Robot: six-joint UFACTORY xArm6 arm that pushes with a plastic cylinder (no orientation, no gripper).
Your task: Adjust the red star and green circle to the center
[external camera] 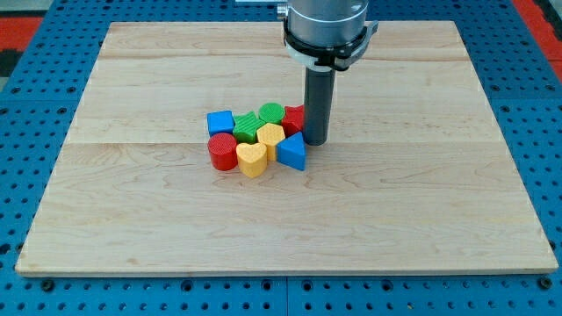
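One tight block cluster, my tip (316,141) touching red star (295,117), no writing

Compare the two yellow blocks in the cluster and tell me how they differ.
The front yellow heart block shows its whole heart-shaped top; the rear yellow block sits partly behind it, its shape harder to read.
The front yellow heart block touches the red cylinder; the rear yellow block is hemmed in mid-cluster, nearer my tip.
Both are the same yellow.
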